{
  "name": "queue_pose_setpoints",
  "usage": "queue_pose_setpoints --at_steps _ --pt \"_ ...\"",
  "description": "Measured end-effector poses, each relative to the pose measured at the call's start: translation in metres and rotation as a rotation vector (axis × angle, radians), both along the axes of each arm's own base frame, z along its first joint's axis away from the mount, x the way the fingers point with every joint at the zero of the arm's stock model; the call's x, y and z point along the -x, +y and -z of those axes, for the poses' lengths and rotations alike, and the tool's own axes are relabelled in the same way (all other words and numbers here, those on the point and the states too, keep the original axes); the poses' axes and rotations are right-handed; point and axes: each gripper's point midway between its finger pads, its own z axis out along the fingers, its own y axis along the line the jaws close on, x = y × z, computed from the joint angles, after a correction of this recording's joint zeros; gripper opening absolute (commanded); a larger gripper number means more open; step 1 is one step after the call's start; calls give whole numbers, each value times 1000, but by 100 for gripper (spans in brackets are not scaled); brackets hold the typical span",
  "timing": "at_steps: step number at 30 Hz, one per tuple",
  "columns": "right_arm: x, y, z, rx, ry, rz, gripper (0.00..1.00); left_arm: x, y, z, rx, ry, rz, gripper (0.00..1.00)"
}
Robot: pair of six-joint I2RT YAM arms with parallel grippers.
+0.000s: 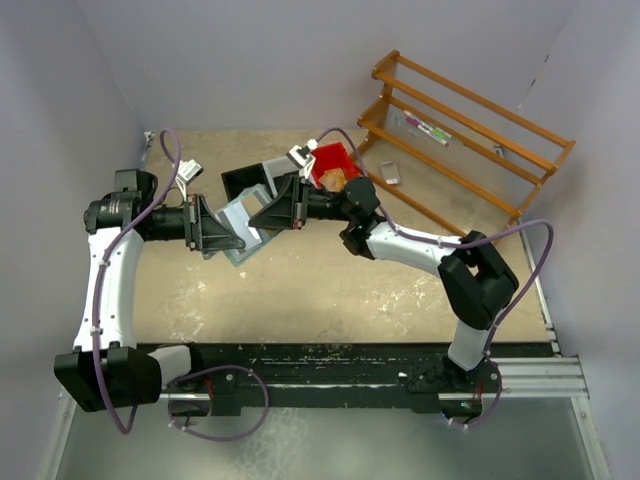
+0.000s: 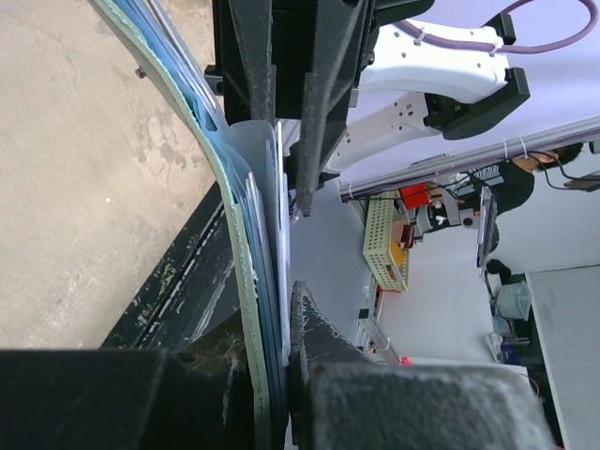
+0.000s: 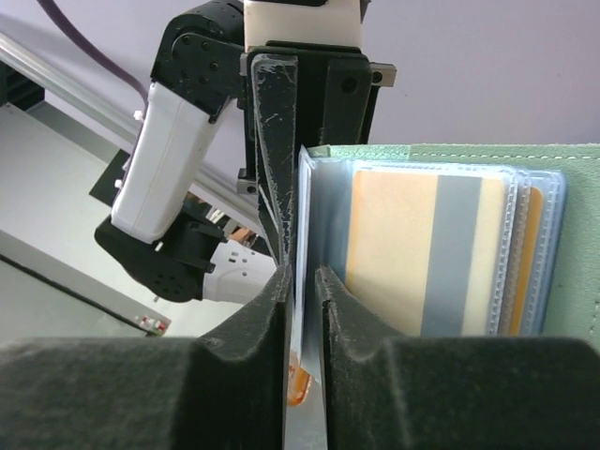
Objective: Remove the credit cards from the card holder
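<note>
The mint-green card holder (image 1: 236, 214) hangs open above the table between both arms. My left gripper (image 2: 286, 349) is shut on its cover (image 2: 236, 211) and clear pocket pages. My right gripper (image 3: 303, 281) is shut on the edge of the holder's clear pocket pages (image 3: 302, 202) with an orange corner showing below the pads. Behind it, a tan-orange card with a grey stripe (image 3: 403, 253) sits in a clear pocket against the green cover (image 3: 581, 244). In the top view the left gripper (image 1: 240, 240) and right gripper (image 1: 260, 217) meet tip to tip at the holder.
A red bin (image 1: 335, 165) and a black bin (image 1: 245, 180) stand just behind the grippers. A wooden rack (image 1: 460, 130) fills the back right, with a small silver device (image 1: 390, 173) on the table in front of it.
</note>
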Motion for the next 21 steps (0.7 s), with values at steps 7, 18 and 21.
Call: queue_pose_setpoints --at_steps 7,18,21 --pt "-2 2 6 24 -1 8 0 1 0 0 -7 7 -3 25" --pt "2 -3 4 -11 15 -3 0 5 -2 -6 16 -13 18 13" --pt "4 -9 3 -34 27 -9 0 5 -3 -5 11 -29 23 12"
